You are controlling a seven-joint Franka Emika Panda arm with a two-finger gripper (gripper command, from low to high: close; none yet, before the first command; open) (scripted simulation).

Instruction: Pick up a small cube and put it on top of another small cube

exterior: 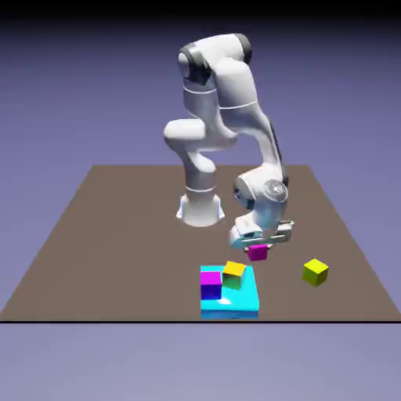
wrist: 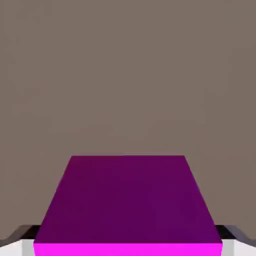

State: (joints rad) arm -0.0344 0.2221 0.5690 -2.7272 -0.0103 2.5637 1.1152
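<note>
Claw pinches a magenta cube, its fingers pressed against the cube's two sides and spread only as wide as the cube. In the hand view the cube fills the lower middle, dark purple on its broad face and bright magenta along the bottom strip, with a grey fingertip showing at each lower corner, tight against it. Above it that view shows only brown table.

In the exterior view the cube hangs clear of the table, under the bent white arm. Just below it and toward the exterior view's left lies a flat cyan block. On that block rest a yellow cube and, beside it, a cube with a magenta top and dark blue front (the two look close, though whether they touch I cannot tell). Another yellow cube sits on the table apart from the block, toward the exterior view's right.
</note>
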